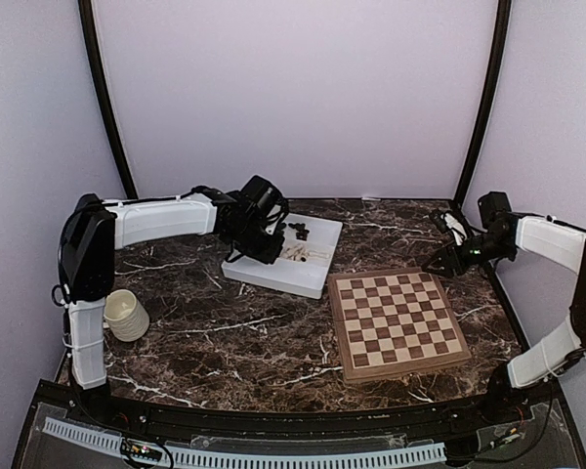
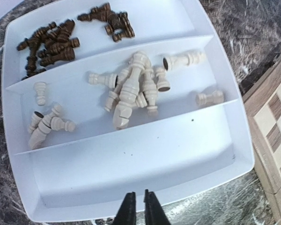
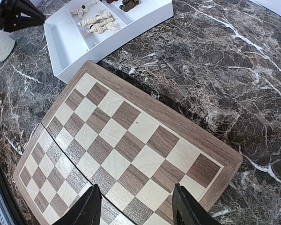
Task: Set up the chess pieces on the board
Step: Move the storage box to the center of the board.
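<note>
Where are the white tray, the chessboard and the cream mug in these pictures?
white tray [image 2: 131, 168], left wrist view, on the bare floor of its empty compartment.
chessboard [image 3: 126, 140], right wrist view, on a check near its middle.
cream mug [image 1: 127, 317], top external view, on its body.

We see a white divided tray [image 1: 285, 282] resting on the dark marbled table [image 1: 225, 337], toward the back, and a cream ribbed mug [image 1: 127, 315] standing upright well apart, near the left edge.
</note>
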